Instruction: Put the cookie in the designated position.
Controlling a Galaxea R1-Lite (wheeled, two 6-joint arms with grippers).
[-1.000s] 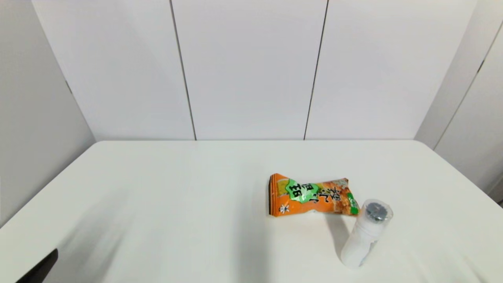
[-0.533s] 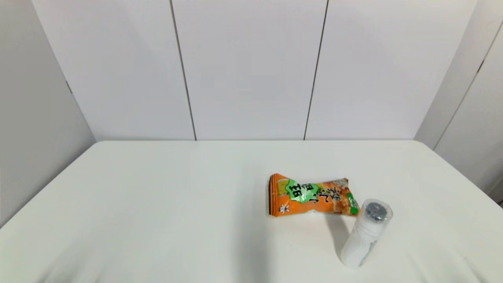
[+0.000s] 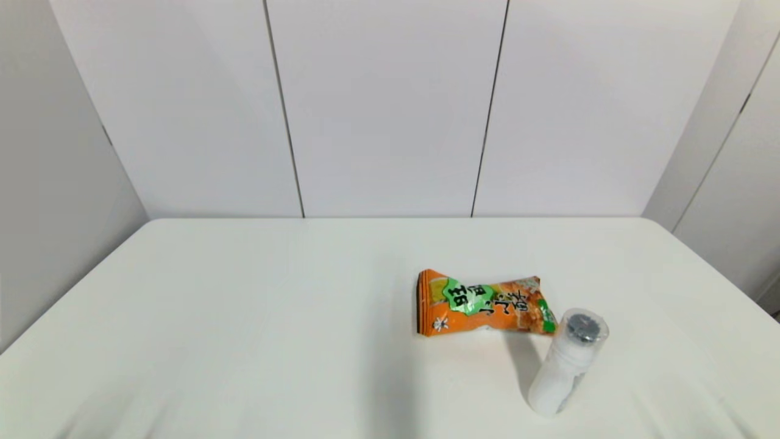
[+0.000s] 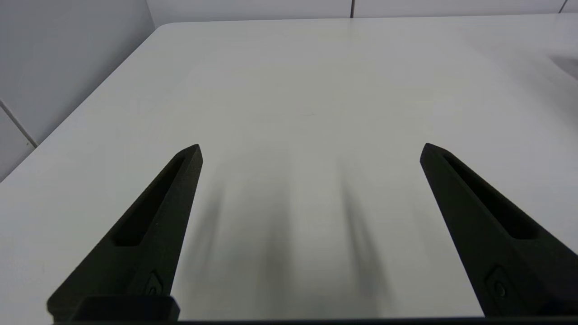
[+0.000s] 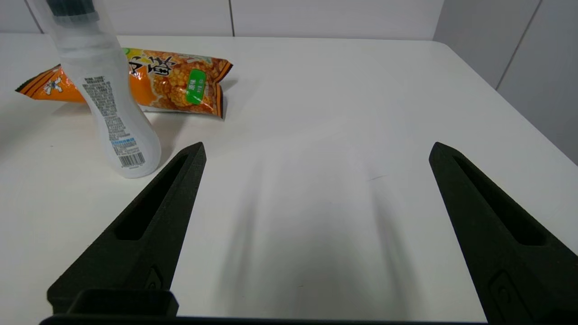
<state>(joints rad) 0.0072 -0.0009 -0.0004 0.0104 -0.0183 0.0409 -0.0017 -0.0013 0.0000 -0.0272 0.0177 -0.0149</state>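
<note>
My right pincer (image 5: 316, 149), spread wide and empty like the left pincer (image 4: 310, 149), held still to the right of the bottle (image 3: 567, 363) beside the cookie (image 3: 484, 303).

Right end effector (image 5: 316, 151) low over the white tabletop (image 5: 343, 104), its two black fingers (image 5: 149, 225) spread wide with nothing between. Farther off stands a white bottle (image 5: 113, 108), upright; behind it lies the orange snack packet (image 5: 176, 83), flat, partly hidden by the bottle.

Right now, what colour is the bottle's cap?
Dark grey-black cap, clearest in the head view.
</note>
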